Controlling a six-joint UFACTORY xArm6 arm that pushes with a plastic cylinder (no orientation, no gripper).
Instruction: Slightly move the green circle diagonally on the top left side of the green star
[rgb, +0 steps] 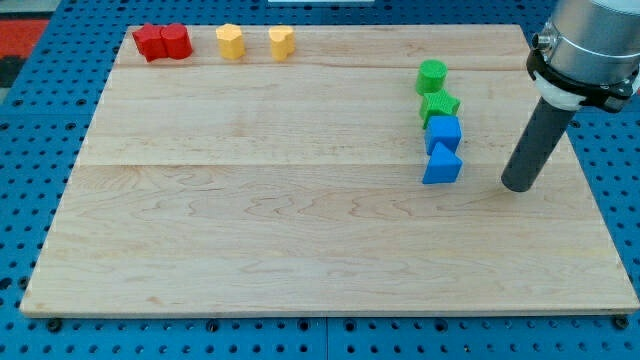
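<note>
The green circle (432, 75) sits at the view's upper right, touching the top of the green star (440, 104) just below it. A blue cube (443, 132) and a blue triangle (442, 165) continue the column downward. My tip (518, 185) rests on the board to the right of the blue triangle, well apart from it, and lower right of the green blocks.
Two red blocks (162, 42) sit together at the view's top left. A yellow hexagon-like block (231, 42) and a yellow heart-like block (282, 41) stand to their right. The wooden board (300, 220) lies on a blue pegboard.
</note>
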